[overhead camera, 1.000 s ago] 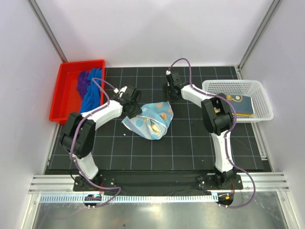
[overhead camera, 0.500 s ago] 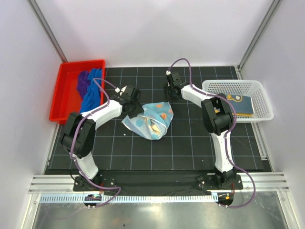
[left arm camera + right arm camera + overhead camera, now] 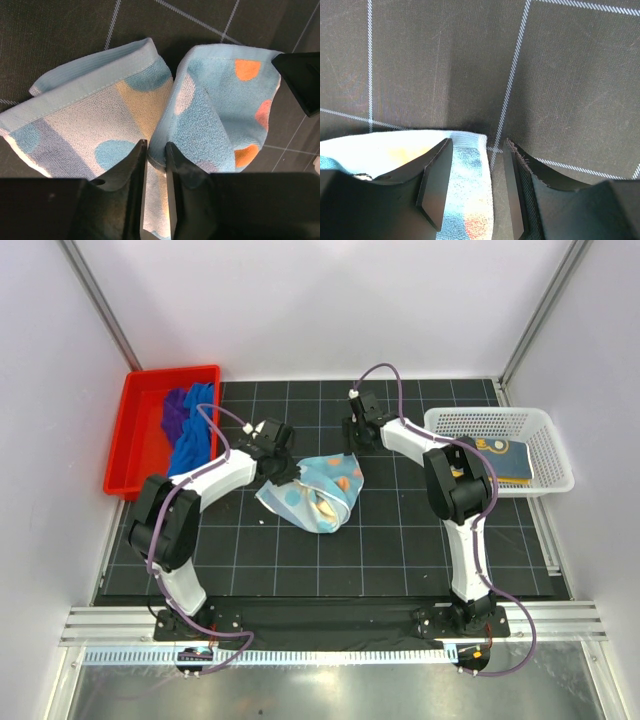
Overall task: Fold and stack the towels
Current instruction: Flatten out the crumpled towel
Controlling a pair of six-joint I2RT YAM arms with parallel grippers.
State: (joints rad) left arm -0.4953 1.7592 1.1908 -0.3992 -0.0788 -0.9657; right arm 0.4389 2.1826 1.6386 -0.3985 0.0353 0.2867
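Note:
The patterned towel (image 3: 315,490), pale blue with orange and yellow dots, lies bunched mid-table. My left gripper (image 3: 283,472) is at its left edge, shut on a raised fold of it (image 3: 200,105); the jaws (image 3: 155,146) pinch the cloth. My right gripper (image 3: 352,436) is at the towel's far right corner. In the right wrist view it (image 3: 477,145) is open, with the towel's corner (image 3: 467,167) lying between the fingers. The blue towel (image 3: 195,443) and the purple towel (image 3: 175,412) lie crumpled in the red tray (image 3: 130,455).
A white mesh basket (image 3: 545,480) at the right holds a folded dark blue and yellow item (image 3: 505,460). The black gridded mat (image 3: 400,540) covers the table. The right gripper's dark finger (image 3: 300,80) shows at the right edge of the left wrist view.

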